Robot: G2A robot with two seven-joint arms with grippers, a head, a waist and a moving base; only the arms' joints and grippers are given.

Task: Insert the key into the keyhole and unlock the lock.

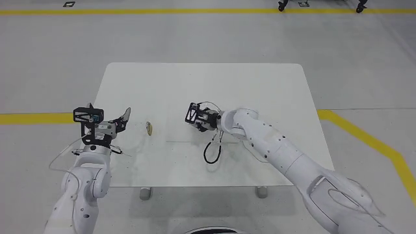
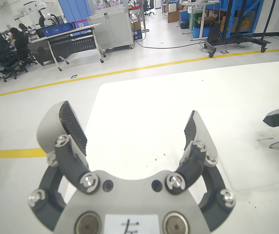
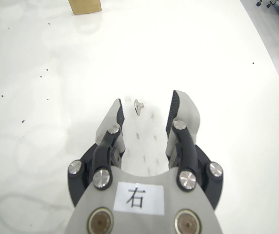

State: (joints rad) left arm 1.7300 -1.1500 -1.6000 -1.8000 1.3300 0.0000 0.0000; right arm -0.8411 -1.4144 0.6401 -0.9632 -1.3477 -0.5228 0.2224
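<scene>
A brass padlock [image 3: 83, 1] with a silver shackle stands upright on the white table [image 1: 260, 91]; in the top view the padlock [image 1: 149, 128] sits between the two arms. A small silver key [image 3: 137, 106] rests on the table between the spread fingers of my right gripper [image 3: 146, 99], which is open and low over it. From the left wrist view the key [image 2: 265, 139] shows as a thin sliver by the right gripper's fingertips [image 2: 277, 120]. My left gripper [image 2: 129, 113] is open and empty, hovering near the table's left edge, a little left of the padlock.
A black cable loop [image 1: 212, 151] hangs from the right arm over the table's front middle. The table's front edge [image 1: 214, 185] lies close to both arms. Small dark specks dot the surface.
</scene>
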